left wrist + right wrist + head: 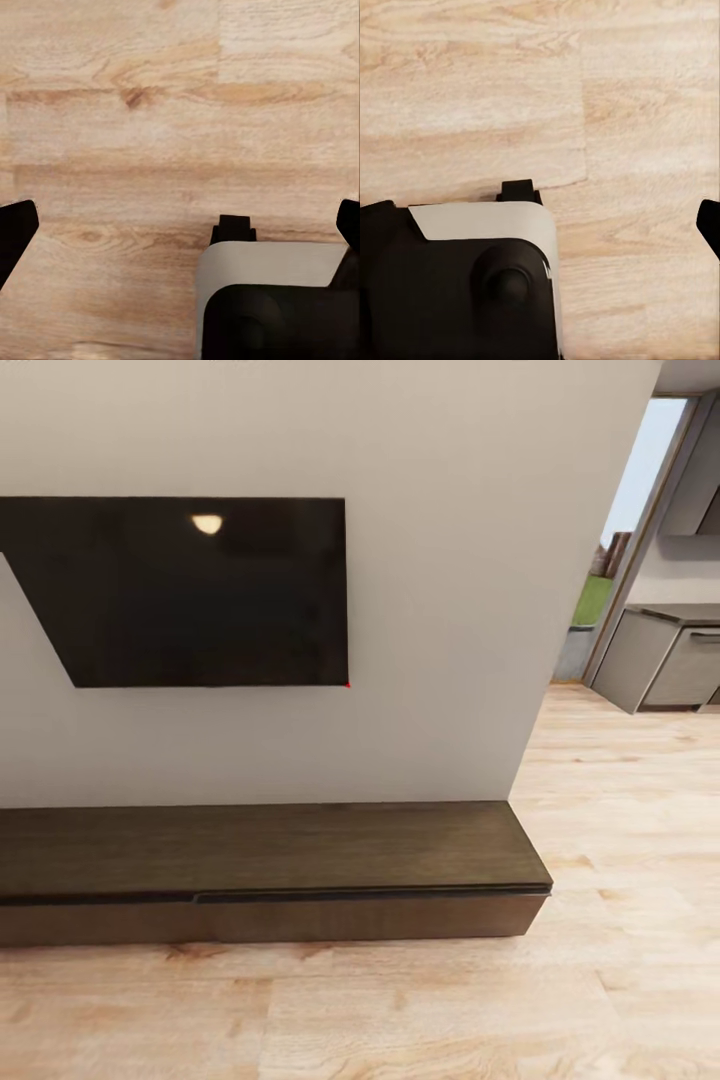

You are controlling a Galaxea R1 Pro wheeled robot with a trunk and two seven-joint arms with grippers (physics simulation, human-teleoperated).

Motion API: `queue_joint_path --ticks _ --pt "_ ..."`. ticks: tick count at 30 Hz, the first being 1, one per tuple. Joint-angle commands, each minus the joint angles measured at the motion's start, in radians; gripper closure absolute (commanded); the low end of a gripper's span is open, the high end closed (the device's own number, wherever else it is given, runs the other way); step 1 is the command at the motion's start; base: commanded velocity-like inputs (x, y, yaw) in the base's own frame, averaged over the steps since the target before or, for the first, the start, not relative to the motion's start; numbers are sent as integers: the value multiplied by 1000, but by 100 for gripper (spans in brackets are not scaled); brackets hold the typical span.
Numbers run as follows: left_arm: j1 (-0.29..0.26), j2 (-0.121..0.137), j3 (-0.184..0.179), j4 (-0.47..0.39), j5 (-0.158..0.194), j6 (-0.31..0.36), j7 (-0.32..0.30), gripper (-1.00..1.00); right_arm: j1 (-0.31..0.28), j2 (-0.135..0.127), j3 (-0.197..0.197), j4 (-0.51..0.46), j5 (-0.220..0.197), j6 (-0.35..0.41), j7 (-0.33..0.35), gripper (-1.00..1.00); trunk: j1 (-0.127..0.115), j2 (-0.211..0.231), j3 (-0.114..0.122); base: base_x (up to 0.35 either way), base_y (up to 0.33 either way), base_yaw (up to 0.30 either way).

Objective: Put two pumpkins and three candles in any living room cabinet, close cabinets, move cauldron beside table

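Note:
The cabinet (260,850) is a long, low dark-brown wooden unit standing against the white wall, with its right end near the wall's corner. Its flat fronts look shut, and a thin dark seam runs under the top along the right half. My left gripper (180,225) hangs open over the wooden floor (150,112) with nothing between its fingers. My right gripper (542,221) is also open and empty, above floor planks. The pumpkins, candles, cauldron and table are out of view.
A black TV screen (200,590) hangs on the wall above the cabinet. To the right, an opening leads past the wall corner to grey kitchen cupboards (660,660). Light wooden floor (400,1010) lies in front. Part of my white-and-black body (270,300) shows beneath the wrists.

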Motion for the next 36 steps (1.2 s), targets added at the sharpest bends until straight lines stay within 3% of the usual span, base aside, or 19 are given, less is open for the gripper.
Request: queue_joint_path --ticks 1,13,36 --pt "5 0 -9 0 9 -2 3 -100 0 0 -7 4 2 -7 -1 -100 -4 7 2 0 0 0" --pt "56 4 -9 0 9 -4 3 -100 40 -21 -10 7 -66 -5 -1 -100 -50 91 40 0 0 0" --pt "61 2 -10 21 8 -5 3 -100 44 -9 -9 7 -72 -5 -1 -100 -138 252 112 0 0 0"
